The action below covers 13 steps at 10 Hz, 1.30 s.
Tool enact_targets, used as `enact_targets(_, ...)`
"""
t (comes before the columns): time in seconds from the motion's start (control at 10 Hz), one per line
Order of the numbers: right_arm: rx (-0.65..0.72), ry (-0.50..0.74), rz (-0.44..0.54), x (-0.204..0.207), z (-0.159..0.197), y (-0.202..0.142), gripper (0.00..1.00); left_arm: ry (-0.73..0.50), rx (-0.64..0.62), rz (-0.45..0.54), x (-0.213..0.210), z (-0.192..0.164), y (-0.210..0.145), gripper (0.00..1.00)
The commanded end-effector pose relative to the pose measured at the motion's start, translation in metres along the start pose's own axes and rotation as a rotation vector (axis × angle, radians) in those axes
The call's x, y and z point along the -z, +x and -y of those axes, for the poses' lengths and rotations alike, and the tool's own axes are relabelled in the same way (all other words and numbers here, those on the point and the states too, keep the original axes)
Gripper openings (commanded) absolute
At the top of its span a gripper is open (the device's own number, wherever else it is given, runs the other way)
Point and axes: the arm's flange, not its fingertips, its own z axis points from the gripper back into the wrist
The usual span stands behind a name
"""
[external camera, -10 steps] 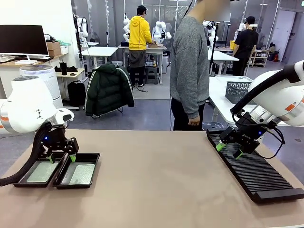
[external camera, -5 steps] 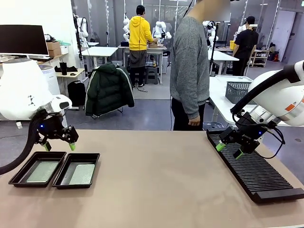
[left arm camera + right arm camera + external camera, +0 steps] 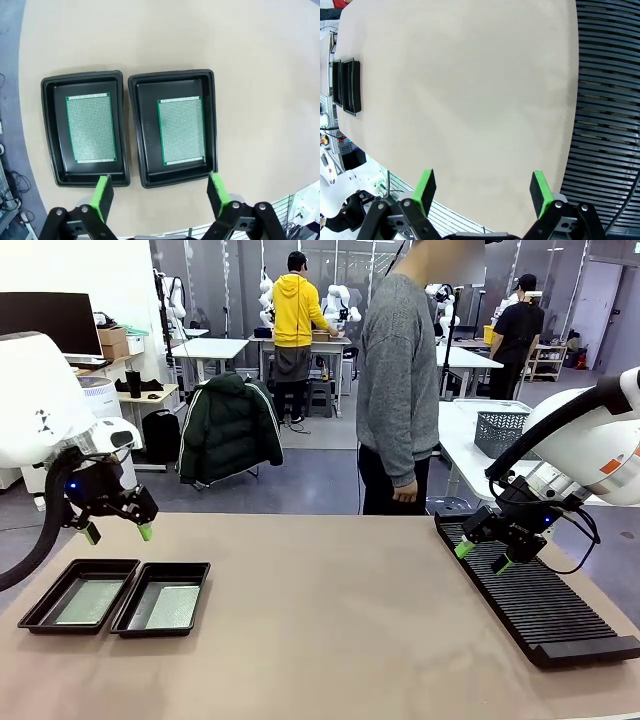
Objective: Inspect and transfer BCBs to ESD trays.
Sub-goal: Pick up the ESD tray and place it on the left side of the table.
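Two black ESD trays (image 3: pixel 40 604) (image 3: pixel 133 602) lie side by side at the table's left, each with a green BCB flat on its floor (image 3: pixel 88 601) (image 3: pixel 172 606). My left gripper (image 3: pixel 118 533) hangs open above them, holding nothing. In the left wrist view the two trays (image 3: pixel 47 130) (image 3: pixel 135 130) and their boards (image 3: pixel 91 128) (image 3: pixel 181 131) lie straight below the open left gripper (image 3: pixel 160 192). My right gripper (image 3: pixel 483 557) hovers open and bare over the near left edge of the black rack; the right wrist view shows the same right gripper (image 3: pixel 482 192) wide apart over bare table.
A long black ribbed rack (image 3: pixel 535 595) lies along the table's right side, with no boards in its slots (image 3: pixel 605 100). A person in a grey sweater (image 3: pixel 400 380) stands at the far edge, arms down. The middle of the table is bare tan surface.
My left gripper has risen from just over the trays, still open. Both boards stay in their trays. The right arm has not moved.
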Motion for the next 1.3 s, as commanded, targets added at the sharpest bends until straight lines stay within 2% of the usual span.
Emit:
enact_targets(0.0, 0.006, 0.002, 0.001, -0.0007, -0.0012, -0.0006, 1.00, -0.091, -0.002, -0.007, -0.0016, -0.0078, -0.0038, 1.00)
enact_targets(0.1, 0.006, 0.002, 0.001, -0.0007, -0.0012, -0.0006, 1.00, -0.113, 0.023, -0.024, 0.0004, -0.0093, -0.0025, 1.00)
enact_targets(0.2, 0.006, 0.002, 0.001, -0.0007, -0.0012, -0.0006, 1.00, -0.024, -0.010, 0.002, -0.0029, -0.0034, -0.0003, 1.00)
enact_targets(1.2, 0.006, 0.002, 0.001, -0.0007, -0.0012, -0.0006, 1.00, -0.024, -0.010, 0.002, -0.0029, -0.0034, -0.0003, 1.00)
